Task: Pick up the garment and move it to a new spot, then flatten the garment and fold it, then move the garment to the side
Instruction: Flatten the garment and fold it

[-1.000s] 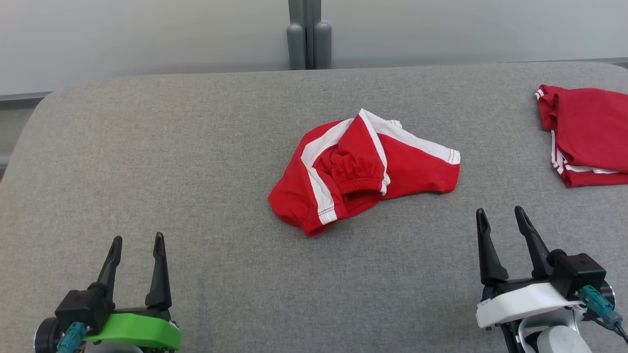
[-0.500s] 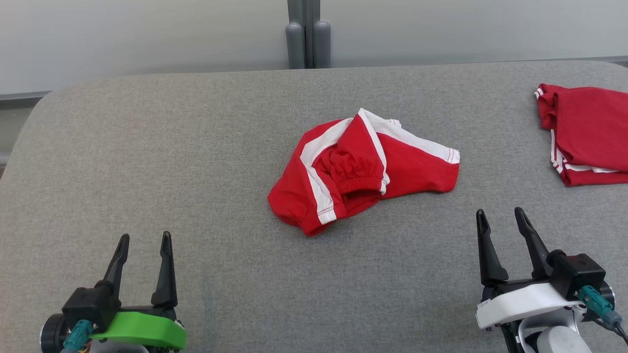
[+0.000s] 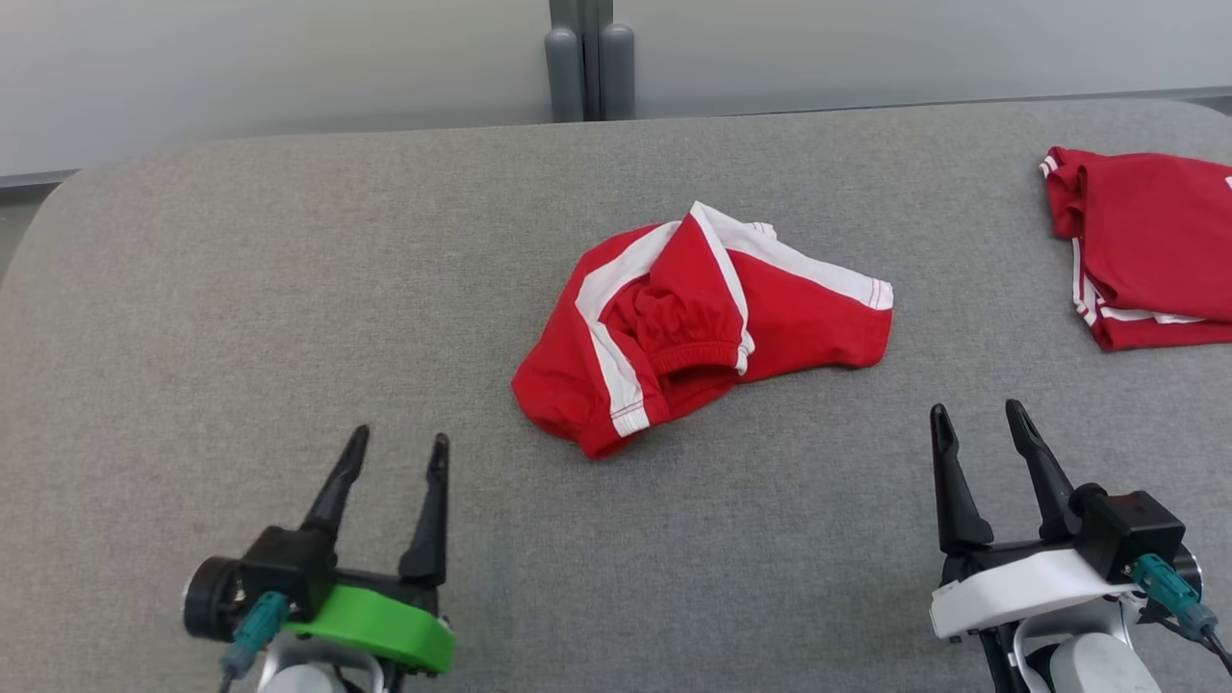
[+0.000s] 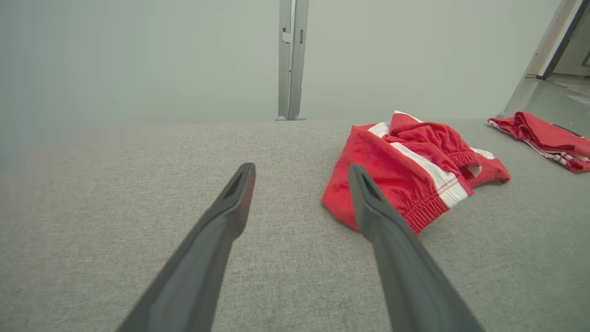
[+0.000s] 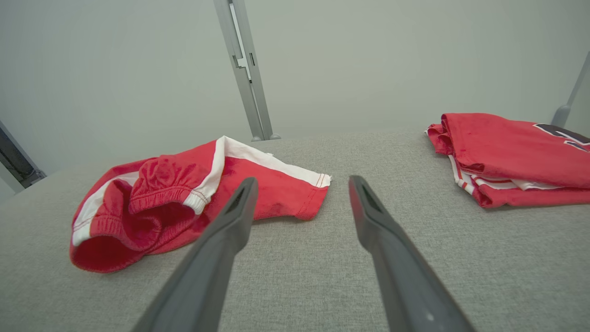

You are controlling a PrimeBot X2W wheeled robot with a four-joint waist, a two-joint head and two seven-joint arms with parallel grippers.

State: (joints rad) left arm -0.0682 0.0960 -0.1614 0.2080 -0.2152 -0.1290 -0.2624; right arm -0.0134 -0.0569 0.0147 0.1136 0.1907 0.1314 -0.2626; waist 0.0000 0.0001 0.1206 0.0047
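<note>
Presently the crumpled red shorts [image 3: 698, 337] lie untouched at the middle of the surface [image 3: 241, 289], well apart from the folded red garment [image 3: 1145, 245] at its right edge. The left gripper [image 3: 400, 438] and right gripper [image 3: 975, 410] both stand spread and empty. A sound pick-up calls for a low approach and a firm pinch on the gathered edge nearest the left gripper; since a second ago that gripper has advanced toward the shorts, the right has held, and the head camera has shifted slightly.

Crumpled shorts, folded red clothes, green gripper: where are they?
crumpled red shorts [image 3: 808, 322], head view, red leg panel
folded red garment [image 3: 1155, 226], head view, top layer
left gripper [image 3: 400, 435], head view, between its fingertips
</note>
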